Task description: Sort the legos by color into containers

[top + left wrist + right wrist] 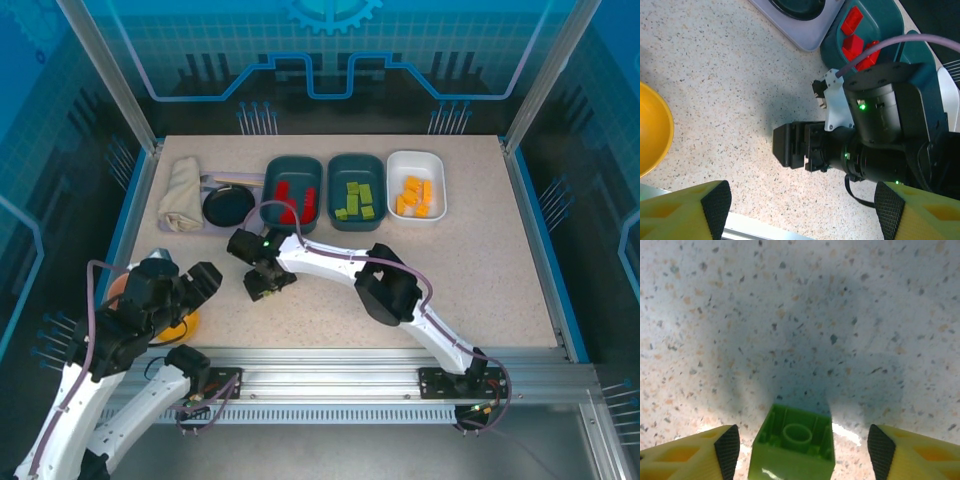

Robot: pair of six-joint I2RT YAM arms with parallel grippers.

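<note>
– Jaws from above: can we read them?
– Hardly. In the top view the right arm (340,265) stretches across to the left half of the tabletop (480,270). The right jaws point down at it, too dark for us to judge their gap. The left jaws hang over bare tabletop near the yellow bowl (185,325). Along the far edge we see a teal tray (292,162) with red legos (295,197), a second teal tray (357,158) with green legos (356,200), and a white tray (416,156) with orange legos (415,197).
– And the left wrist view?
– We see the left fingers (715,205) spread wide with bare tabletop between them. Beyond them the right jaws show side-on, low over the surface. The bowl sits at the left edge and the red legos at the top.
– The right wrist view?
– It settles what we could not judge from above. The right fingers (727,450) stand wide apart, and one green lego (792,442) lies on the tabletop between them. Its hollow underside is turned toward the camera. It lies nearer one finger than the other, and we see a gap on both sides.
</note>
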